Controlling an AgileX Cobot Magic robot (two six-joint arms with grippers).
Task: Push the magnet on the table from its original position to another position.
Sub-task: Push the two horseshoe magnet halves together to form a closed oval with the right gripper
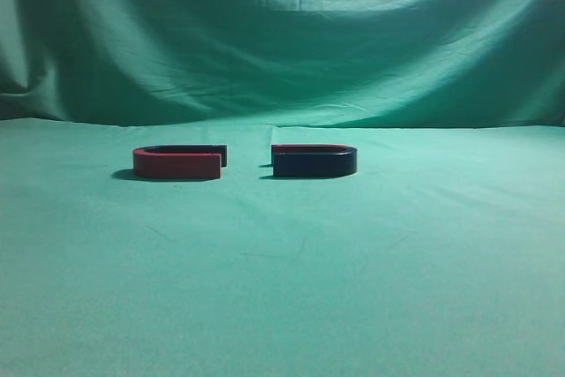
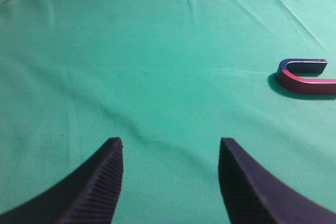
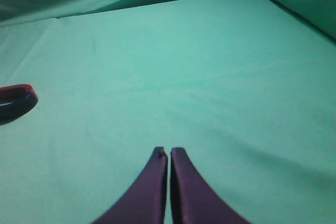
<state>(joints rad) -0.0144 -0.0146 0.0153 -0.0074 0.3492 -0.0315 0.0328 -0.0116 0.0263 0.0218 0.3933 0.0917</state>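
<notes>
Where the green cloth covers the counter [image 1: 282,289], two horseshoe magnets lie flat with their open ends facing each other across a small gap, not touching. On the left lies the left magnet [image 1: 179,162], its near leg red and its far leg dark; on the right lies the right magnet [image 1: 313,161], its near leg dark and its far leg red. A draped green backdrop [image 1: 282,33] rises behind them, and bare cloth surrounds both. No lettering or marking can be read on either magnet. From the wrist views, the left pincer [image 2: 170,153] hangs with its ribbed fingers spread wide, well apart from the left magnet, while the right pincer [image 3: 169,156] has its fingers pressed together on nothing.
</notes>
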